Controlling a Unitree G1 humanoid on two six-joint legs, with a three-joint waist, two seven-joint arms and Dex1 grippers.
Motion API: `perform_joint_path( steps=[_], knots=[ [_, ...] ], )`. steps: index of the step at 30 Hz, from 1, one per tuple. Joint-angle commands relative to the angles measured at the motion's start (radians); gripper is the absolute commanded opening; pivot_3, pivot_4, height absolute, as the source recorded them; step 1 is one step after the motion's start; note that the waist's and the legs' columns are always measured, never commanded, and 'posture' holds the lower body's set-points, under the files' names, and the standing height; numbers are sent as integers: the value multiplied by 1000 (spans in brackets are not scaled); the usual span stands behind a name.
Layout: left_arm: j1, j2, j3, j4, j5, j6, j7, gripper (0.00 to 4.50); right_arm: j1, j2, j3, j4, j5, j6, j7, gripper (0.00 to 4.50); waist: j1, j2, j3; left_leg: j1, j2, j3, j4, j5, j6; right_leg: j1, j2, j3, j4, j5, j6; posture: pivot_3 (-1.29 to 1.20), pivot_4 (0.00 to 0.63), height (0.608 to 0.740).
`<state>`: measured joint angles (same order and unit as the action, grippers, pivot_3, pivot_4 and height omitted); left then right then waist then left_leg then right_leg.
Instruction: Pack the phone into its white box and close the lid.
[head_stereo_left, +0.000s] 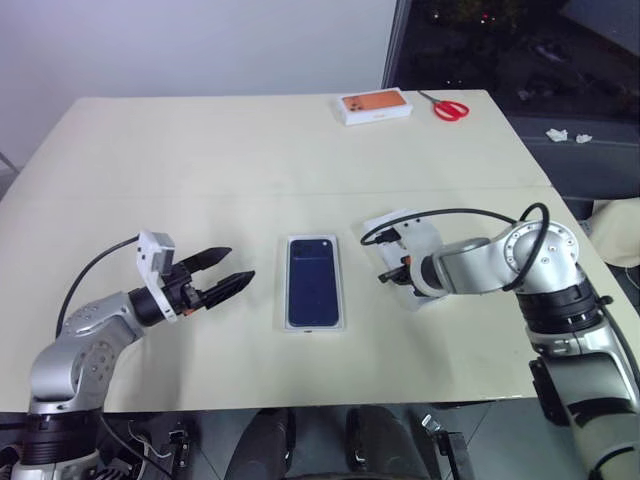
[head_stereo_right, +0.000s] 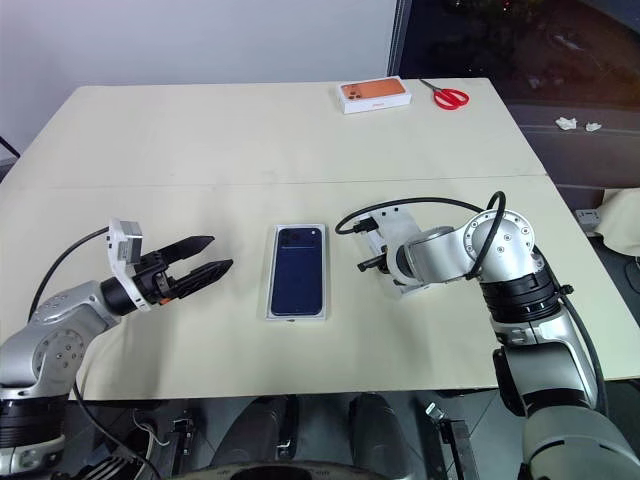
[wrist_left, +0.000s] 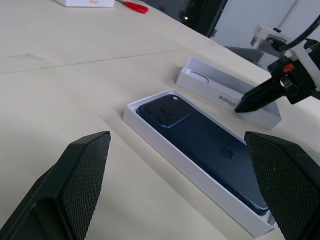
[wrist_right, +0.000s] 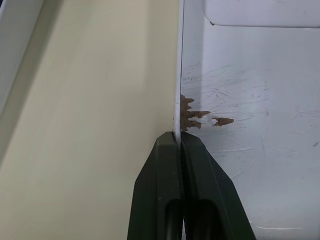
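Near the counter's (head_stereo_left: 200, 130) front edge, the phone (head_stereo_left: 313, 281) lies back-up inside the white box (head_stereo_left: 341, 285). Left tool (head_stereo_left: 232, 272) is spread wide beside it. Right tool (wrist_right: 179, 145) pinches the lid's (wrist_left: 227, 92) wall.

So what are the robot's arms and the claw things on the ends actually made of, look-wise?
Both arms are rounded silver-grey metal segments with black joint rings and a black cable looping outside. The left gripper has two pointed black fingers with textured inner faces and a small white block mounted above the wrist. The right gripper has the same black fingers, with an orange mark near their base.
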<state>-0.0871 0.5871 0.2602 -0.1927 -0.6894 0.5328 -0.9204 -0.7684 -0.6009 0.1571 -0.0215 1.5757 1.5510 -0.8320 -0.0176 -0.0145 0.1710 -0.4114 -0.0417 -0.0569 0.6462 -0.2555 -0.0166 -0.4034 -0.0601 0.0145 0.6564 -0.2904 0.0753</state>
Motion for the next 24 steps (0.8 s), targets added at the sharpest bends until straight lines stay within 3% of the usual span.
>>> perform_joint_path(
  steps=[1,6,9,11,15,20,24],
  knots=[
    [-22,15,29,-12,-26,-4,-5,4500,-38,40,-61,-15,16,-76,46,49,-1,0,0,0,0,0,0,0,0,0,0,0,0,0,0,0,150,740],
    [-41,22,28,2,-20,-6,-11,4500,-58,89,-141,15,27,-179,115,49,0,0,0,0,1,0,0,0,0,0,1,0,0,0,0,0,150,740],
    [-53,28,29,10,-21,-4,-13,4500,-126,128,-193,41,14,-244,283,49,-1,0,0,0,1,1,0,0,0,0,1,0,0,0,0,0,150,740],
    [-62,32,34,21,-22,-10,-14,4500,-137,168,-240,78,95,-288,333,49,-3,1,0,0,1,1,0,0,0,-1,2,0,0,0,0,0,150,740],
    [-82,36,49,43,-18,-26,-13,4500,-154,190,-269,89,83,-313,463,49,1,1,1,0,3,0,-1,0,0,-1,4,0,0,0,0,0,150,740],
    [-123,43,87,71,-37,-11,-4,4500,-74,261,-333,110,243,-367,587,49,1,1,1,0,3,1,0,0,1,0,3,0,0,0,0,0,150,740],
    [-131,53,115,71,-47,-8,5,4500,-21,433,-353,119,380,-469,560,49,-6,1,1,0,3,0,0,0,1,-1,3,1,0,0,0,0,150,740]
  ],
)
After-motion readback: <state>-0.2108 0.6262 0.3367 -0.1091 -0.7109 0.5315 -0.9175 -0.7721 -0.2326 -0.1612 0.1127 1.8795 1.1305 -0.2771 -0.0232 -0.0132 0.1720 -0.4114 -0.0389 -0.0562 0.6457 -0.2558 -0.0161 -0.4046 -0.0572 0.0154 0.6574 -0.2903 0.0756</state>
